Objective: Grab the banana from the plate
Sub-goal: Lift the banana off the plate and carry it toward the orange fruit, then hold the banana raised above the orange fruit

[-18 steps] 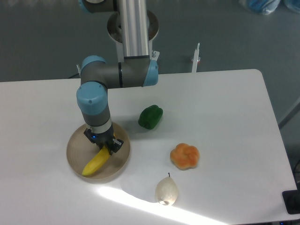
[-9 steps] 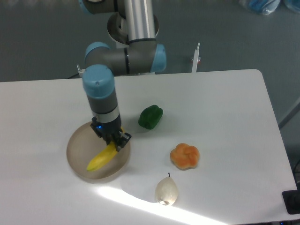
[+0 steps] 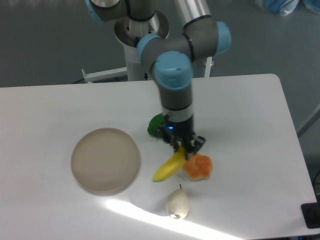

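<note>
banana point(image 3: 170, 167) right of plate point(image 3: 105, 160), beside orange fruit

The banana point(image 3: 170, 167) is bright yellow, plain and unmarked as far as can be seen. The plate point(image 3: 105, 160) is a flat beige-tan with no pattern. The gripper point(image 3: 184, 148) is black, with a small blue light on it, and the arm point(image 3: 176, 85) above it is grey with light blue caps. The pepper point(image 3: 156, 125) is deep green. The orange fruit point(image 3: 198, 167) is orange with paler lobes. The pear point(image 3: 177, 203) is pale whitish. The table point(image 3: 250, 130) is white.
</note>
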You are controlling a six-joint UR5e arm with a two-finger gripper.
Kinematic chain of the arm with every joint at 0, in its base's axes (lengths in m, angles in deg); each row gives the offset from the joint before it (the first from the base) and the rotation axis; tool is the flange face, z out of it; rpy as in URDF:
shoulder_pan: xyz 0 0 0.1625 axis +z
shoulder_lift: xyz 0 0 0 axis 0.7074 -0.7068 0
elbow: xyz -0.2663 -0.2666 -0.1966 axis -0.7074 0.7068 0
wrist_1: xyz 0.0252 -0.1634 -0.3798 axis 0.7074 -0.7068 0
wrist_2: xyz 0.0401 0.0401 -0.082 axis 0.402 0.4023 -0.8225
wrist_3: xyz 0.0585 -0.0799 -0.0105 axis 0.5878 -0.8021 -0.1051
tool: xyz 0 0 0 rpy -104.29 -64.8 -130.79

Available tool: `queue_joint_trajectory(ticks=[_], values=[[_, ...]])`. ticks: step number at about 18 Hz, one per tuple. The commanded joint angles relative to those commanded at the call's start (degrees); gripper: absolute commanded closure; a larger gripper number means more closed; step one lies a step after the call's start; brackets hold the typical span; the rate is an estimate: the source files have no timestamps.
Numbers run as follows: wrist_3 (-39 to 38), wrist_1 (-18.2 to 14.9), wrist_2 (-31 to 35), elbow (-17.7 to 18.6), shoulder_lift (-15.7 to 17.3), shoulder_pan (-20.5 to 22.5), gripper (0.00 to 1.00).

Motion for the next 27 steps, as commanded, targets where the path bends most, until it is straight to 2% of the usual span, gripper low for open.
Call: queue_joint_trajectory(ticks=[4, 8, 27], values=[[2.5, 0.0, -0.4, -1.4, -0.3, 2.7, 0.7], [2.5, 0.0, -0.4, -3.0, -1.4, 2.7, 0.7], [2.4, 0.0, -0.4, -3.8, -1.4, 2.6, 0.7]])
